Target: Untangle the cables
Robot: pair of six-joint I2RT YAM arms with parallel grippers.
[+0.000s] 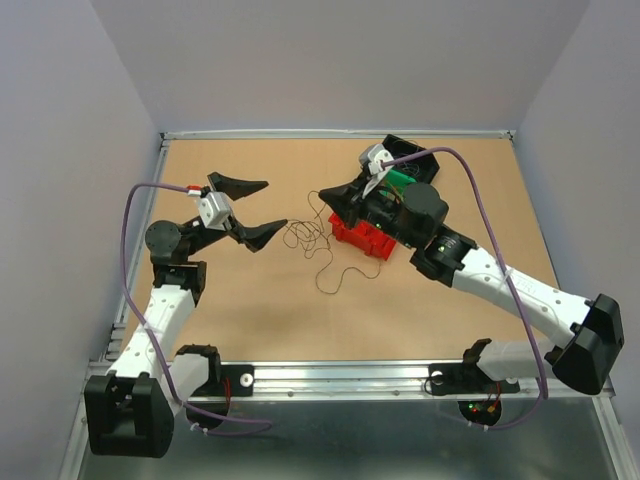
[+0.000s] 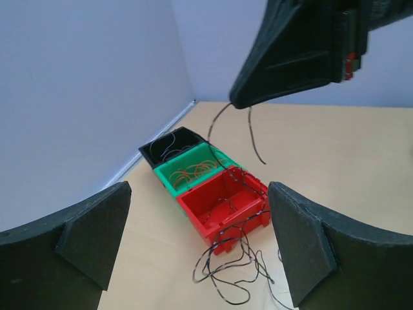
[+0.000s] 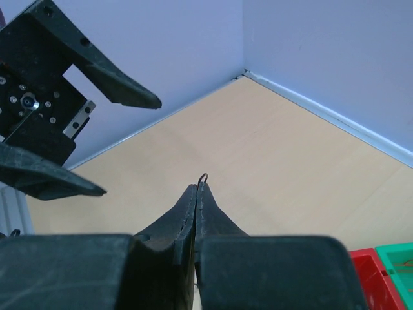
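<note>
Cables point(image 1: 303, 236) part-sorted: some lie in bins point(image 2: 169, 181), a tangle lies on table point(image 1: 240, 300). Right gripper point(image 3: 197, 188) pinches one strand; left gripper point(image 1: 275, 204) gapes.

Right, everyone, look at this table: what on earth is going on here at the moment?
The right tool is shut on one thin wire and holds it up above the table. The tangle lies loose on the table beside the red bin, with some strands draped over the bin's wall. The left tool is wide open, facing the tangle and holding nothing. The green bin and black bin hold some strands too.
</note>
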